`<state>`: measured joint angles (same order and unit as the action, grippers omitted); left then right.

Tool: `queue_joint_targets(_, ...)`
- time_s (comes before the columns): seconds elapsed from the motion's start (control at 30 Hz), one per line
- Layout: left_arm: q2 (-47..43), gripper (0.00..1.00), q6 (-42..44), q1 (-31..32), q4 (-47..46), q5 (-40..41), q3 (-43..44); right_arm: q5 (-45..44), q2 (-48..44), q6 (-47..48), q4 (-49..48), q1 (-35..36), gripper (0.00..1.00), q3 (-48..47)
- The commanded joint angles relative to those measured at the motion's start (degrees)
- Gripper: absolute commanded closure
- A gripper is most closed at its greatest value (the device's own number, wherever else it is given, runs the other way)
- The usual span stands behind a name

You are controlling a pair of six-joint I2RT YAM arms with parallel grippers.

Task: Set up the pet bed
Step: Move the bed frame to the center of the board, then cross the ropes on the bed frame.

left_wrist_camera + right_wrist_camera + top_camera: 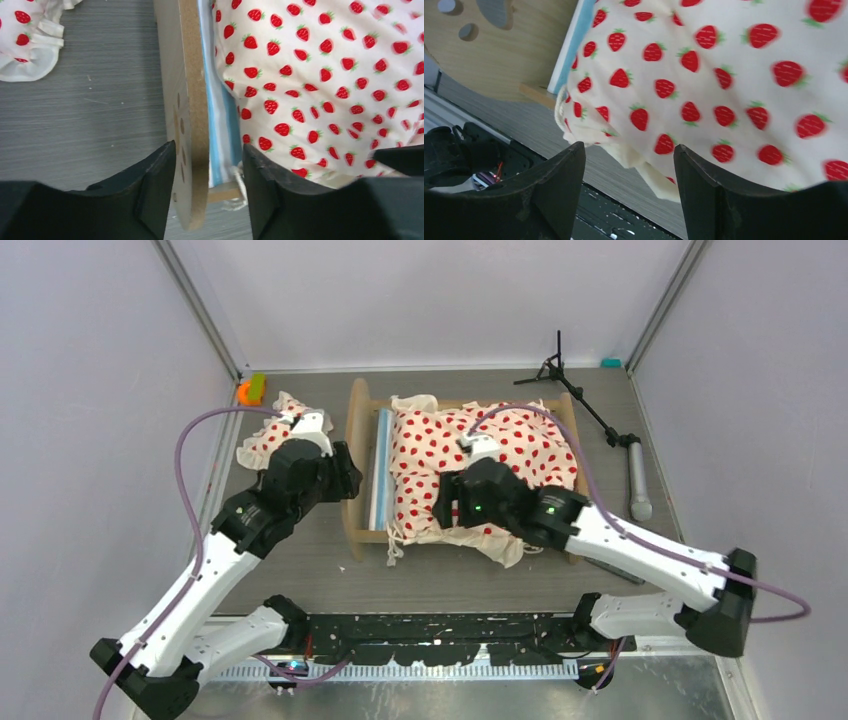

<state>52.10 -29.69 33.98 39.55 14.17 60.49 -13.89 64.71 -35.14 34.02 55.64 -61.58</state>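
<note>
The pet bed point(357, 430) stands mid-table, a light-wood frame with a striped mattress point(380, 470). Cream strawberry-print bedding point(490, 455) covers most of it and hangs over the near side. A matching ruffled pillow point(283, 435) lies on the table left of the bed. My left gripper point(348, 475) is open. In the left wrist view it point(209, 147) straddles the paw-print end board point(192, 75), beside the mattress point(217, 125). My right gripper point(447, 508) is open at the bedding's near edge. In the right wrist view it point(629, 146) has the bedding's hem point(659, 170) hanging between its fingers.
A black tripod stand point(560, 375) and a grey cylinder point(640, 485) lie at the back right. An orange-green object point(250, 390) sits in the back left corner, a teal one point(610, 362) at the back right. A black rail point(430, 625) runs along the near edge.
</note>
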Motion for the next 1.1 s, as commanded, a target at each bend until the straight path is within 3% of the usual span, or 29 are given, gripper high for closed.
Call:
queue_joint_targets(0.0, -2.75, 0.33, 1.42, 0.26, 1.18, 1.26, 6.18, -7.61, 9.08, 0.16, -4.53, 5.51, 0.29, -7.72)
queue_joint_targets(0.1, -3.76, 0.21, 2.97, 0.23, 3.90, 4.73, 9.24, -10.74, 16.07, 2.72, -1.78, 7.21, 0.28, -12.65)
queue_joint_targets(0.3, -7.43, 0.19, 5.61, 0.27, 7.10, 5.04, 11.10, -13.68, 24.18, 5.12, 2.15, 7.94, 0.27, -17.34)
queue_joint_targets(0.47, -10.08, 0.18, 9.01, 0.29, 6.79, 0.20, 9.45, -13.24, 29.06, 6.57, 5.81, 7.94, 0.29, -19.61)
queue_joint_targets(0.63, -11.84, 0.20, 11.49, 0.25, 4.57, -6.84, 6.60, -12.38, 27.32, 4.23, 4.08, 7.09, 0.56, -19.28)
queue_joint_targets(0.73, -12.65, 0.22, 12.21, 0.28, 2.21, -11.32, 5.29, -9.19, 23.25, 1.94, 0.50, 5.09, 0.81, -16.93)
queue_joint_targets(0.87, -12.64, 0.24, 13.19, 0.25, -1.08, -16.91, 3.94, -3.38, 17.07, -0.34, -3.61, 0.96, 0.88, -12.52)
queue_joint_targets(1.07, -8.74, 0.27, 14.13, 0.27, -5.51, -27.12, 3.35, 6.49, 9.23, -0.80, -7.99, -6.22, 0.89, -5.68)
